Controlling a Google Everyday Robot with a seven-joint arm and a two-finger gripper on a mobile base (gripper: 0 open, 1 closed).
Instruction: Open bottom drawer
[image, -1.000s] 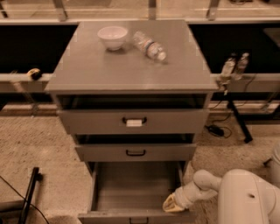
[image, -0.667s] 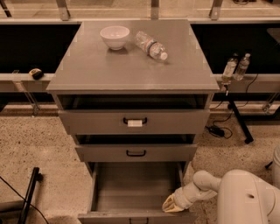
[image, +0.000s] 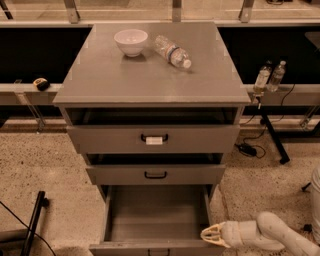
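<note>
- Gripper (image: 212, 235) sits low at the right of the frame, tip pointing left. I can't tell whether the jaws are spread or pressed together.
- Change in the last second: the gripper has slid a little to the right. The drawer itself hasn't moved.
- Bottom drawer (image: 157, 220) is pulled well out, with its bare floor showing and its front at the bottom edge of the frame.
- I read the opening as done and the arm as backing off.
- The drawer's right front corner is just beside the gripper tip, below and to its right. I can't tell whether they touch.
- Middle drawer (image: 155, 174) and labelled top drawer (image: 154, 139) sit further in.
- Bowl (image: 131, 41) and a bottle on its side (image: 172, 50) are on the bench (image: 150, 82).
</note>
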